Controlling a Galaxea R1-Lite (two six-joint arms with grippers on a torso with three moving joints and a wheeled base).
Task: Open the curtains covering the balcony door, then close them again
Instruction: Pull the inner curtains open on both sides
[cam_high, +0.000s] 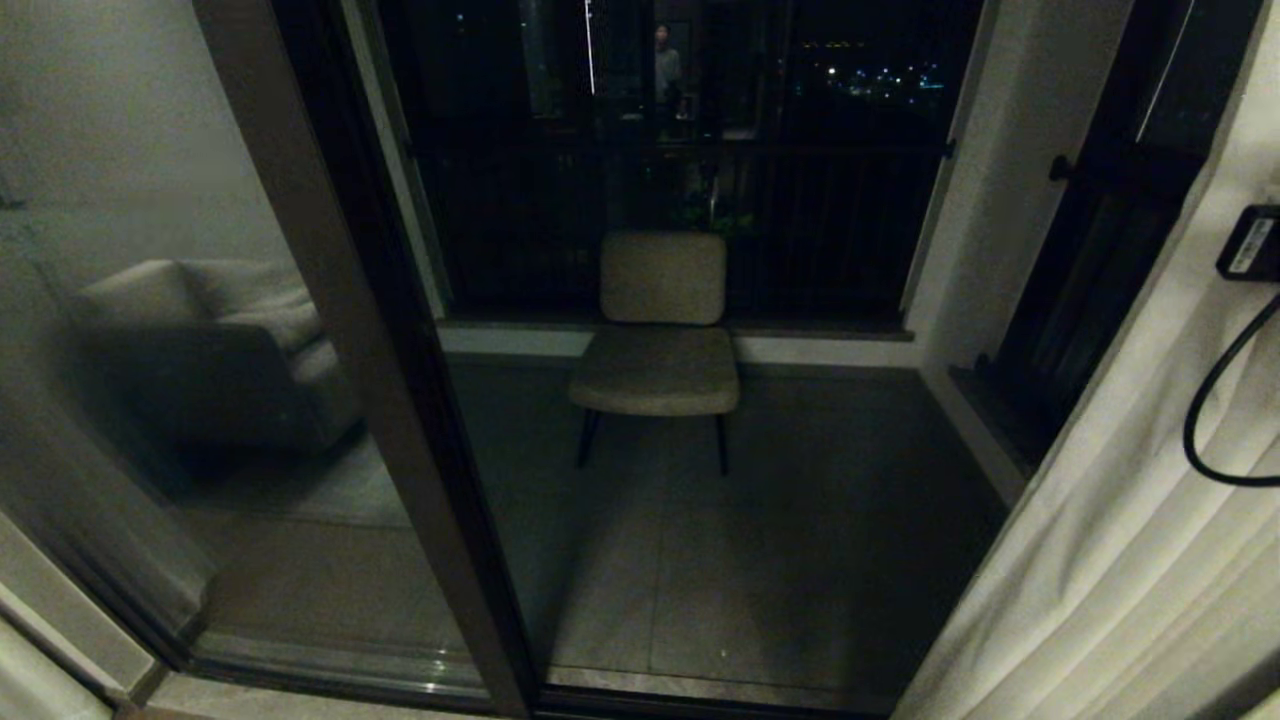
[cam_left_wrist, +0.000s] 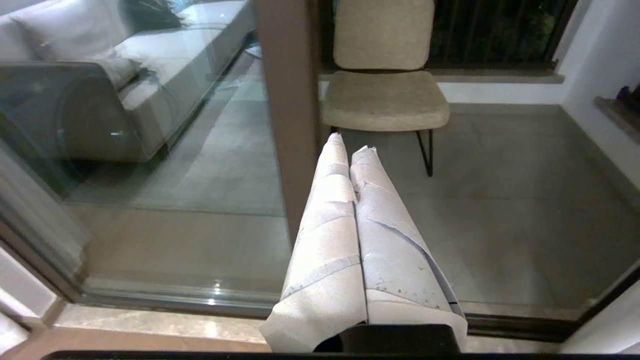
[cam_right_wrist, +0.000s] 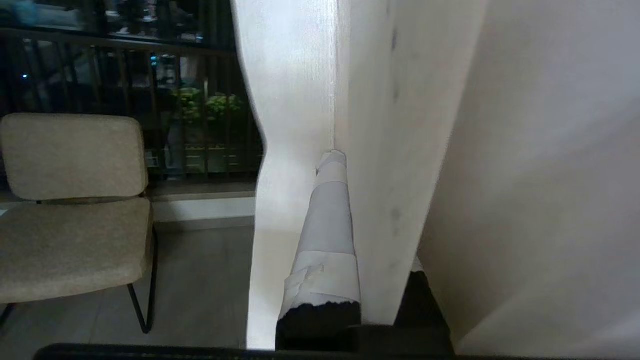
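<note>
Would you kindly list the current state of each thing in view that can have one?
curtains: drawn aside to the right, glass uncovered.
balcony door: uncovered; whether it is slid open cannot be told.
chair: upright, unoccupied, on the balcony.
right claw: shut on a curtain fold.
left claw: shut, holding nothing.

Both grippers wear long tapered fingers wrapped in white tape, wrinkled and faintly speckled, on black bases. A black box with a white label trails a looping black cable.
</note>
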